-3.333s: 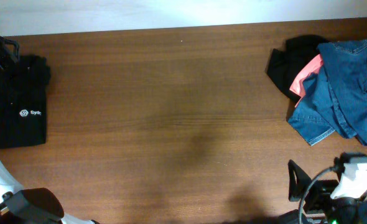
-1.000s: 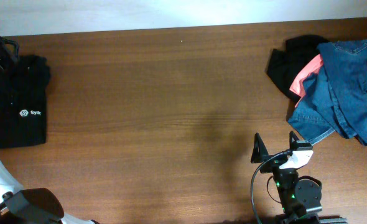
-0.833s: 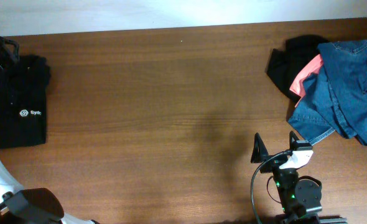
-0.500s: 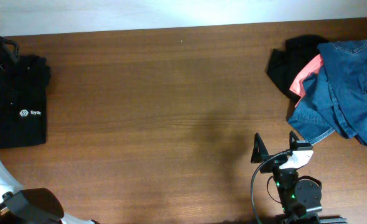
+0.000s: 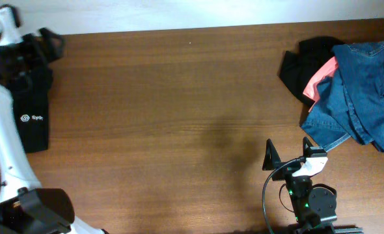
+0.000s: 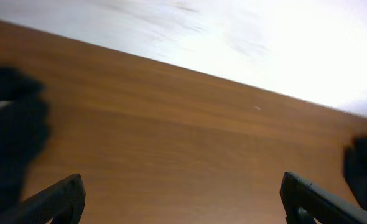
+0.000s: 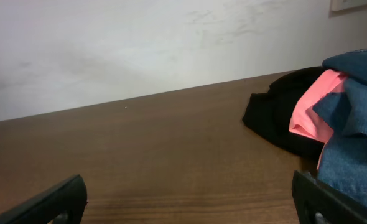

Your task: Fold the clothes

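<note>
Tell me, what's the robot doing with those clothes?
It's on a folding job. A black shirt lies in a neat rectangle at the left, with the open left gripper by its far end, holding nothing. The right gripper, open too, sits near a heap of blue denim, a pink piece and a black piece.

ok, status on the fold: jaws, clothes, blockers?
Left jaws open, empty, by folded black shirt. Right jaws open, empty, short of unfolded heap: denim over pink piece, black piece. Nothing in the way.
</note>
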{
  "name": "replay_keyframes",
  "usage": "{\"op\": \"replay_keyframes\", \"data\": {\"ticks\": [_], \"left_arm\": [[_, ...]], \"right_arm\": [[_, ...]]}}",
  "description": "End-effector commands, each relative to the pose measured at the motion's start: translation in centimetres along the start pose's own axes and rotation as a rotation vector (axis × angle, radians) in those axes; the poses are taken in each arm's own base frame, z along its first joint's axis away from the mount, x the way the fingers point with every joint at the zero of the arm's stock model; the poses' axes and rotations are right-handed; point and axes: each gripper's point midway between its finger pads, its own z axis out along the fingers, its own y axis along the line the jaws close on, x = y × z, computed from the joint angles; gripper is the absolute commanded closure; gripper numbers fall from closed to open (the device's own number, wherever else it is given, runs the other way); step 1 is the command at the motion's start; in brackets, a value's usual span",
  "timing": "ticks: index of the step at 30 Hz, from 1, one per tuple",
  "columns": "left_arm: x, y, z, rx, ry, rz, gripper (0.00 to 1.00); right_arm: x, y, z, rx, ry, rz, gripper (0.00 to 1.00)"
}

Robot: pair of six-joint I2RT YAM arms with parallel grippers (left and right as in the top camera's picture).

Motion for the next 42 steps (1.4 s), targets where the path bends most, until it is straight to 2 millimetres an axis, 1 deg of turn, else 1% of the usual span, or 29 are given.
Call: {"op": "replay_keyframes", "data": {"ticks": [1, 3, 4, 5, 7, 9, 13, 16, 20, 23, 26, 29, 31, 34, 37, 39, 42], "left_arm": [[0.4, -2.7, 0.8, 0.043, 0.017, 0.03, 0.0], [0.6, -4.2, 0.9, 0.064, 0.021, 0.052, 0.0], [0.7, -5.4, 0.7, 0.081, 0.02, 0.071, 0.0], [0.8, -6.1, 0.5, 0.092, 0.017, 0.082, 0.0], [0.8, -7.8, -0.2, 0.114, 0.006, 0.108, 0.0], [0.7, -9.5, -1.3, 0.137, -0.013, 0.137, 0.0], [0.4, -13.1, -5.0, 0.177, -0.081, 0.201, 0.0], [0.3, -14.5, -8.1, 0.147, -0.14, 0.239, 0.0], [1.9, -15.1, -12.4, 0.089, -0.16, 0.254, 0.0], [3.2, -16.3, -15.9, 0.11, -0.189, 0.274, 0.0], [4.4, -16.9, -19.1, 0.118, -0.217, 0.285, 0.0], [5.4, -17.2, -21.7, 0.126, -0.258, 0.296, 0.0], [6.2, -17.2, -23.0, 0.129, -0.276, 0.3, 0.0], [8.1, -16.9, -24.3, 0.131, -0.285, 0.302, 0.0], [10.8, -16.1, -24.7, 0.126, -0.276, 0.299, 0.0], [12.6, -15.3, -24.6, 0.113, -0.268, 0.296, 0.0], [15.6, -13.8, -23.6, 0.089, -0.227, 0.284, 0.0]], "right_arm": [[0.2, -0.2, 0.0, 0.003, 0.002, -0.009, 0.02], [0.2, -0.2, 0.0, 0.003, 0.002, -0.009, 0.01], [0.2, -0.2, 0.0, 0.003, 0.002, -0.009, 0.01], [0.2, -0.2, 0.0, 0.003, 0.001, -0.009, 0.01], [0.2, -0.2, 0.0, 0.003, 0.001, -0.009, 0.01], [0.2, -0.2, 0.0, 0.003, 0.001, -0.009, 0.01], [0.2, -0.2, 0.0, 0.003, 0.002, -0.009, 0.01], [0.2, -0.2, 0.0, 0.003, 0.002, -0.009, 0.01], [0.2, -0.2, 0.0, 0.003, 0.001, -0.009, 0.01], [0.2, -0.2, 0.0, 0.003, 0.001, -0.009, 0.01], [0.2, -0.2, 0.0, 0.003, 0.001, -0.009, 0.02], [0.2, -0.2, 0.0, 0.003, 0.001, -0.009, 0.01], [0.2, -0.2, 0.0, 0.003, 0.001, -0.009, 0.01], [0.2, -0.2, 0.0, 0.003, 0.001, -0.009, 0.01], [0.2, -0.2, 0.0, 0.003, 0.002, -0.009, 0.01], [0.2, -0.2, 0.0, 0.003, 0.002, -0.009, 0.01], [0.2, -0.2, 0.0, 0.003, 0.001, -0.009, 0.01]]}}
